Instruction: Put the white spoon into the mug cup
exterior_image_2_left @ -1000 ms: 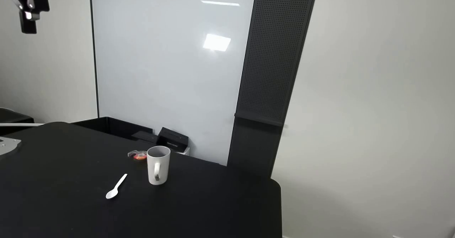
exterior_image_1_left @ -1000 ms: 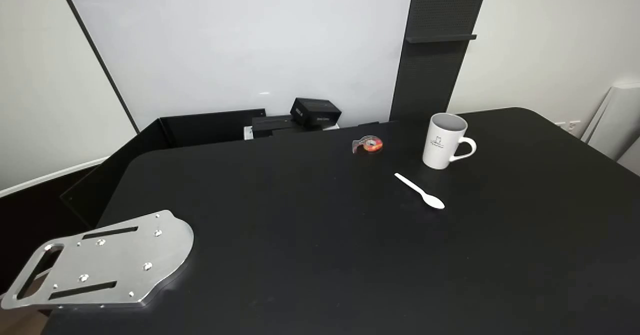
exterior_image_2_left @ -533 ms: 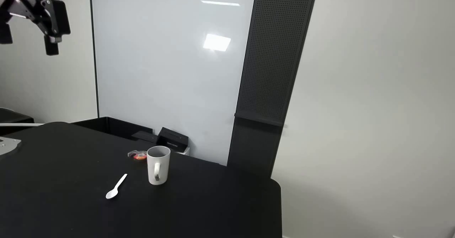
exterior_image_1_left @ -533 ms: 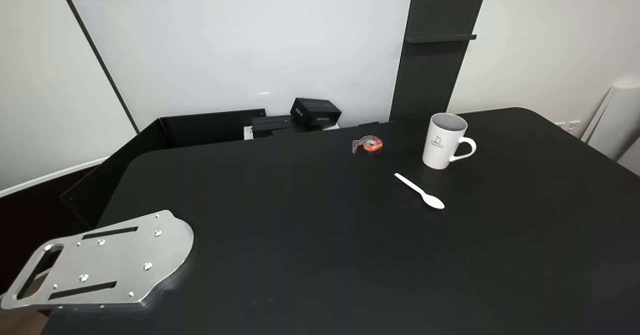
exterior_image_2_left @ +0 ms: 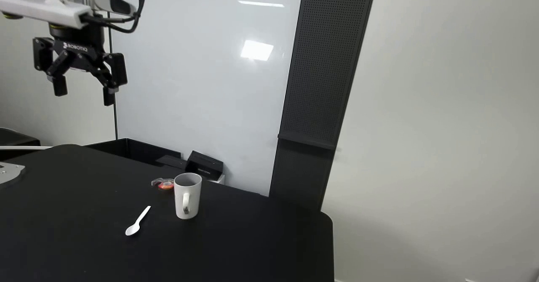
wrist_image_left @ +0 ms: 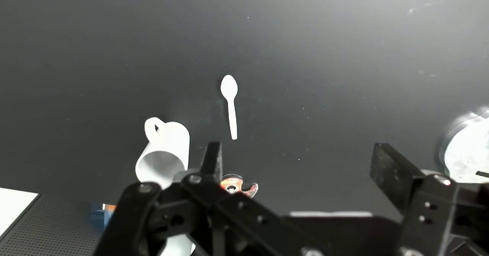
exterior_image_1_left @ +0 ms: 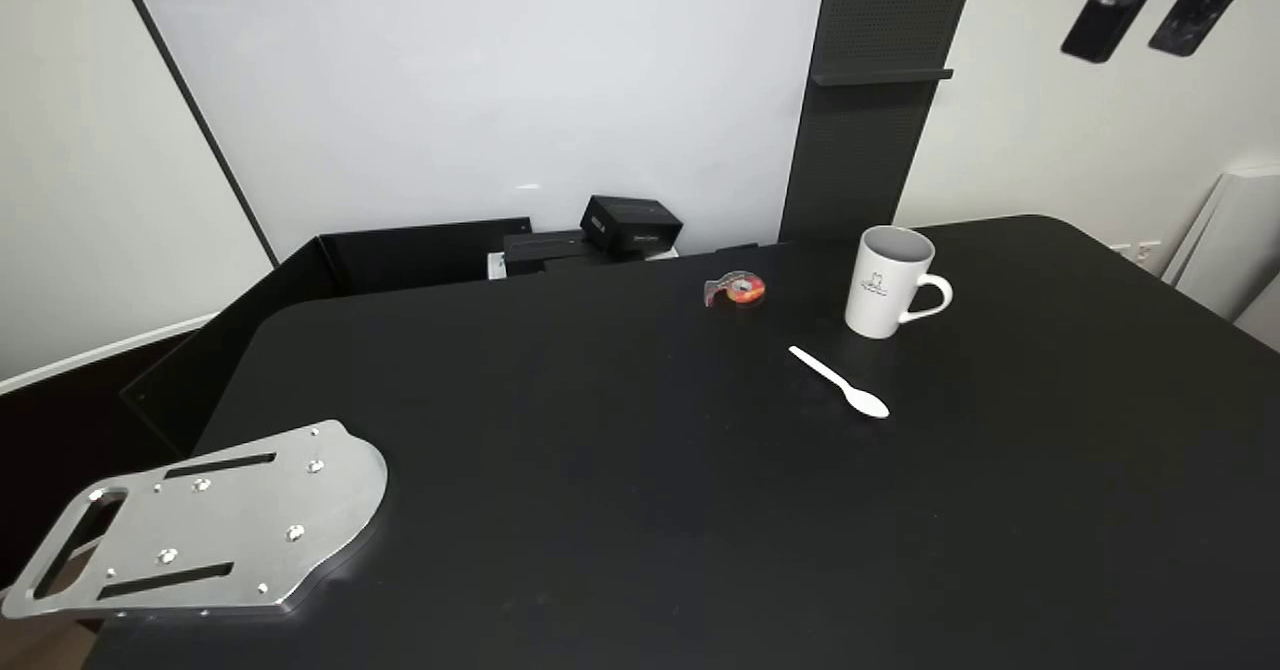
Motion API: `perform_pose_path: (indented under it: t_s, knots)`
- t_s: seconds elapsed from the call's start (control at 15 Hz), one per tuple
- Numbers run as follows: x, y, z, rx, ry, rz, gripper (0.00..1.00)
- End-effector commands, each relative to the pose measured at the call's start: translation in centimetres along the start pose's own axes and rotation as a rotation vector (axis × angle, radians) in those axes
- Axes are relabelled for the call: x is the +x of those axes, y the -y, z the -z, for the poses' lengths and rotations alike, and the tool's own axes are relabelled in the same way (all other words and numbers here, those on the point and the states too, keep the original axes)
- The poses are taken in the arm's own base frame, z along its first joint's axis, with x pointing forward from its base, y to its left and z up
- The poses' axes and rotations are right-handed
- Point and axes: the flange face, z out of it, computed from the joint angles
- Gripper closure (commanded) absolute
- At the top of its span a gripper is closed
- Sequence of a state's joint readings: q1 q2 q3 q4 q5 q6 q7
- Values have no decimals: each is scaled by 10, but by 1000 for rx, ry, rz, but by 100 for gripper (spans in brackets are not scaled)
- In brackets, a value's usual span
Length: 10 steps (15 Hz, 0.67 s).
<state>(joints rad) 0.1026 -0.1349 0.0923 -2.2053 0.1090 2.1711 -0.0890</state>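
The white spoon [exterior_image_1_left: 866, 403] lies flat on the black table, seen in both exterior views; in the wrist view its bowl points up the picture [wrist_image_left: 229, 88]. Close by, the white mug cup [exterior_image_1_left: 878, 288] stands upright, its loop handle at the side. Looking down from the wrist, I see the mug [wrist_image_left: 175, 141] left of the spoon, its mouth partly showing behind my hardware. My gripper [exterior_image_2_left: 84, 97] hangs well above the table, jaws wide apart with nothing between them. Only its fingertips [exterior_image_1_left: 1098, 35] reach into the top right corner of an exterior view.
A small red-orange tape dispenser [exterior_image_1_left: 745, 290] rests near the table's far edge, close to the mug. A silver metal plate [exterior_image_1_left: 240, 520] sits at the near left corner. Black boxes [exterior_image_1_left: 632, 225] stand beyond the far edge, before a whiteboard.
My gripper has moved down and to the right in an exterior view, and its fingertips have entered an exterior view at the top right. It stays open. Spoon and mug have not moved.
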Motion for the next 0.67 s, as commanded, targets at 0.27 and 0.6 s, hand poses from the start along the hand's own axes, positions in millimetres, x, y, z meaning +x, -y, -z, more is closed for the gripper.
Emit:
perform_pose_path:
  t_s: [0.27, 0.6]
  knots:
    - [74, -41, -53, -43, 9, -18, 0]
    - [114, -52, -84, -53, 20, -58, 0]
